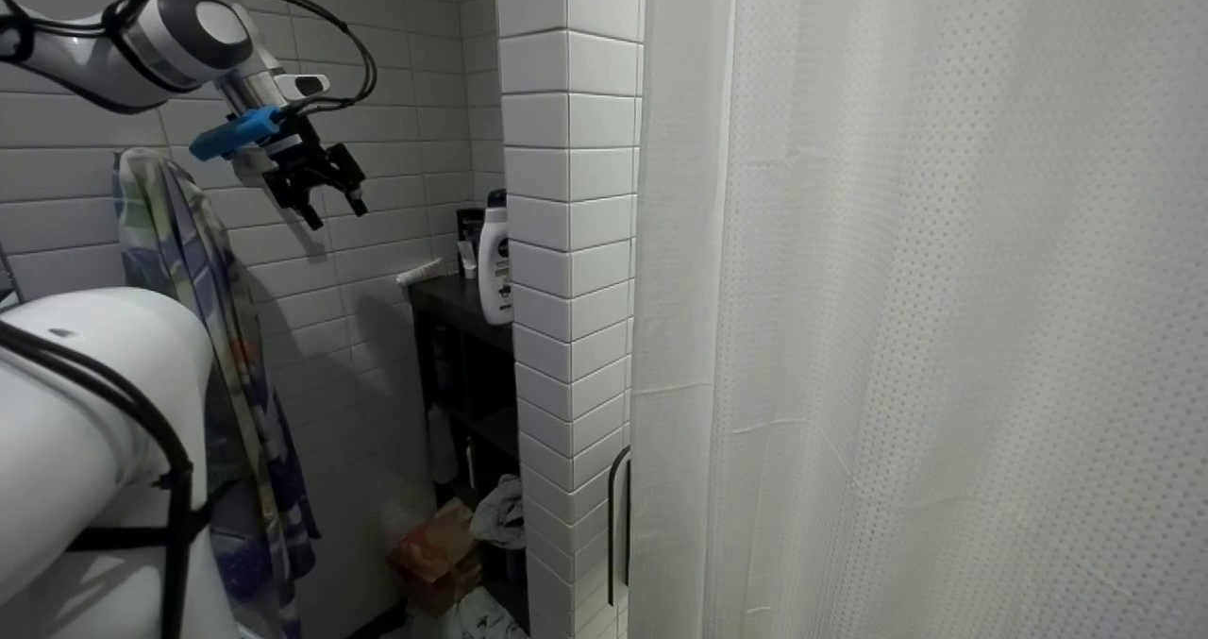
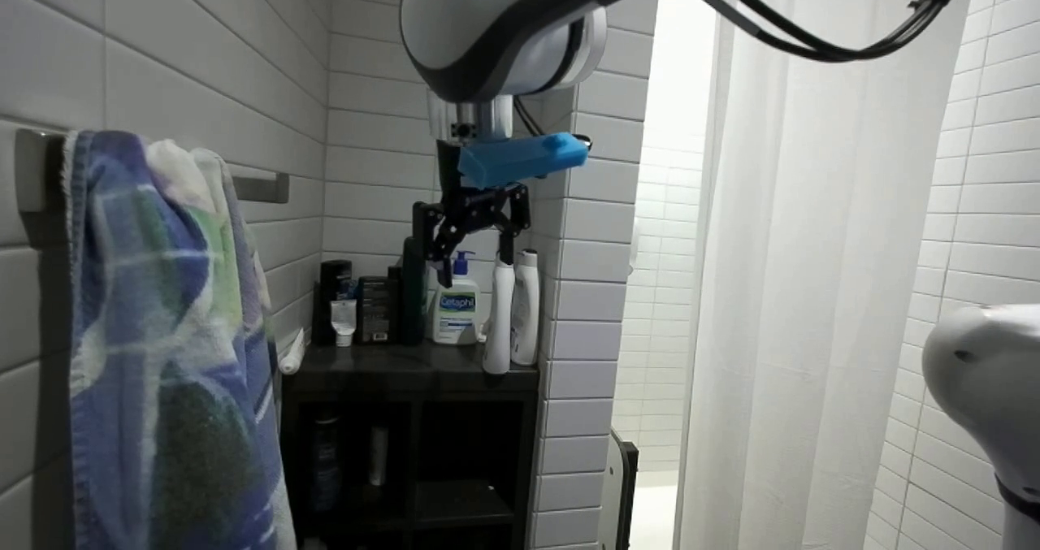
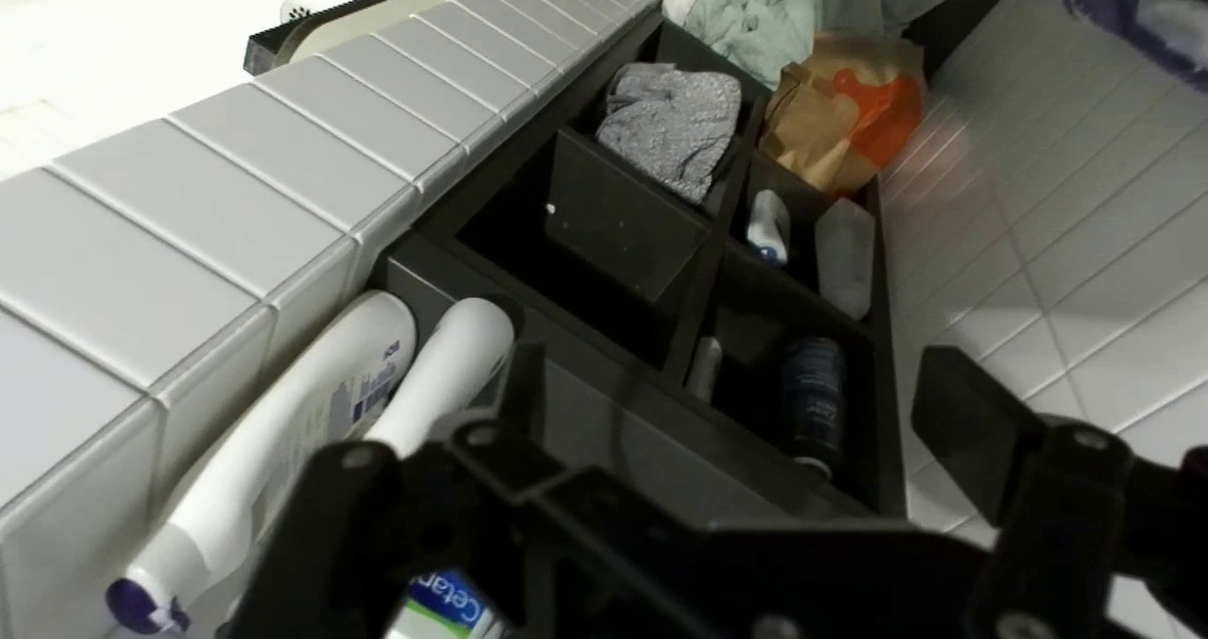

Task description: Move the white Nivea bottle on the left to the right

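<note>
“Wrist view: a tiled pillar [image 3: 226, 186] is seen beside the black shelf [image 3: 628, 431]. What harm might be caused by it?”

“Little room appears to be left there; were the arm [image 2: 491, 34] swung too far that way, the pillar could be struck.”

“And by the shelf?”

“A fall, should a bottle be nudged over the front edge.”

“What of the pump bottle [image 2: 457, 312]?”

“It is set farther back, and might be knocked by a low, sideways approach.”

“Which bottle is to be moved?”

“The left white bottle [image 2: 497, 331] is presumably meant, though no brand can be read. In an exterior view it is found upright near the front edge, at the right end, with the right white bottle [image 2: 526, 314] just beside it. Through that likeness the wrong one could be taken; through that crowding both could be shoved.”

“How is the gripper [image 1: 337, 214] set?”

“It is poised higher than the shelf top, apart from the bottles, its fingers [image 3: 972, 431] spread wide and nothing held. Because a fingertip [image 2: 505, 249] is lined up with the left white bottle's top in an exterior view, depth could be misjudged and the bottle toppled on descent.”
</note>
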`<state>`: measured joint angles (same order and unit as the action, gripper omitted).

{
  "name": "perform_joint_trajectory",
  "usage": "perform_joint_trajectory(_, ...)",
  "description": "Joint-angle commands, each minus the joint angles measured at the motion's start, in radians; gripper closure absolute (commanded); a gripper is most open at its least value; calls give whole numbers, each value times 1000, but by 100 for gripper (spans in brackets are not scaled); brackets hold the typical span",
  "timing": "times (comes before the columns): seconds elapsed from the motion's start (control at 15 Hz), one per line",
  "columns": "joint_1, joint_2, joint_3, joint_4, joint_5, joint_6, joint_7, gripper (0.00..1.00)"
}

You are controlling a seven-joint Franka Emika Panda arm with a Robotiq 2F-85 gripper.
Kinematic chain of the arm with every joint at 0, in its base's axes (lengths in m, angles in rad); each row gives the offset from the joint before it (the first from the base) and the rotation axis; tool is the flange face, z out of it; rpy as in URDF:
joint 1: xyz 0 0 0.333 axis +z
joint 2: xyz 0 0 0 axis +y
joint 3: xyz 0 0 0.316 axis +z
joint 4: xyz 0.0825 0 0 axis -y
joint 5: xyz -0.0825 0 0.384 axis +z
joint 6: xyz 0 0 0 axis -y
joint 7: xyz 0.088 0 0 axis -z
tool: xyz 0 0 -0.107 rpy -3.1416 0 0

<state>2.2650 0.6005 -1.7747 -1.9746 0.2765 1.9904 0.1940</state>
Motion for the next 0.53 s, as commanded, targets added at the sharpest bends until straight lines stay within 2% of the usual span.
perform_joint_trajectory(0.0,134,-129,-87,-20,-41,-51,-110,0)
perform_joint_trajectory(0.27,221,-139,-161,-20,-45,-219,-238,0)
perform_joint_trajectory(0.47,250,-117,-195,-26,-45,-329,-320,0)
